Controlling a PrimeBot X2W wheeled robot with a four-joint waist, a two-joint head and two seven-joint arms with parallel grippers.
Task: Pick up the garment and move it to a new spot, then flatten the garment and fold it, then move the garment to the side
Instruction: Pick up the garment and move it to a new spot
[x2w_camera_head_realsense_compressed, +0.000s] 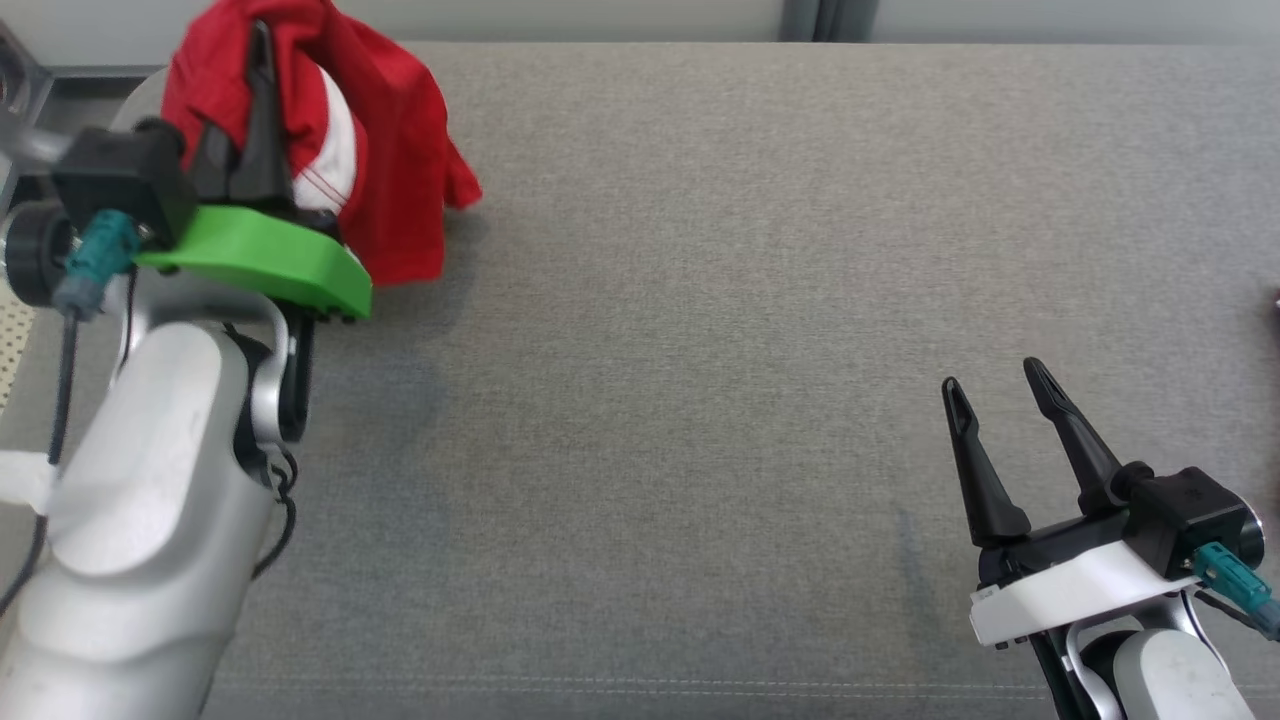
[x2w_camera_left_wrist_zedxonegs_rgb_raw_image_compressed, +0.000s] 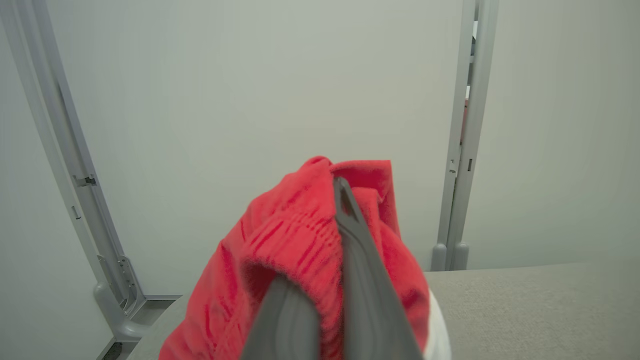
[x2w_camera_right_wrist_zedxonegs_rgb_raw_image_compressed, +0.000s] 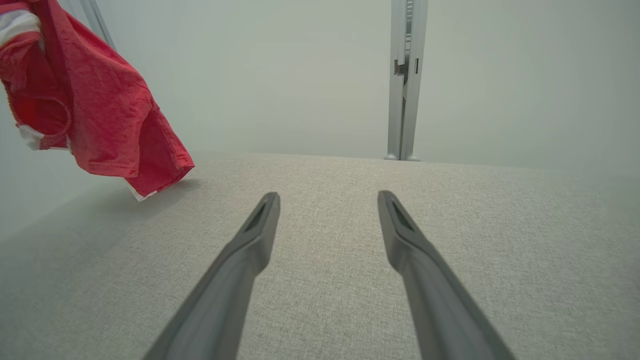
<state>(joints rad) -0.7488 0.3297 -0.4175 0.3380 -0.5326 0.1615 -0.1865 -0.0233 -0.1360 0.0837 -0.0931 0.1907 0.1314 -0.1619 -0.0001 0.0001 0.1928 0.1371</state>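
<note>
Bright, soft, even light falls from above on the grey table (x2w_camera_head_realsense_compressed: 700, 300). The garment (x2w_camera_head_realsense_compressed: 400, 130) casts a faint, fuzzy shadow on the table just beneath and beside it, and the left arm (x2w_camera_head_realsense_compressed: 150, 480) casts a pale one to its right. In the left wrist view the fingers (x2w_camera_left_wrist_zedxonegs_rgb_raw_image_compressed: 360, 280) and the near cloth are blurred, and the post (x2w_camera_left_wrist_zedxonegs_rgb_raw_image_compressed: 65, 165) at the edge bows. The right wrist view softens towards its lower edge.

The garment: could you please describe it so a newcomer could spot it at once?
Look to the far left of the grey table, where the left gripper is shut. The garment hangs bunched from it: red cloth with white trim, the only red thing in a gripper.
</note>
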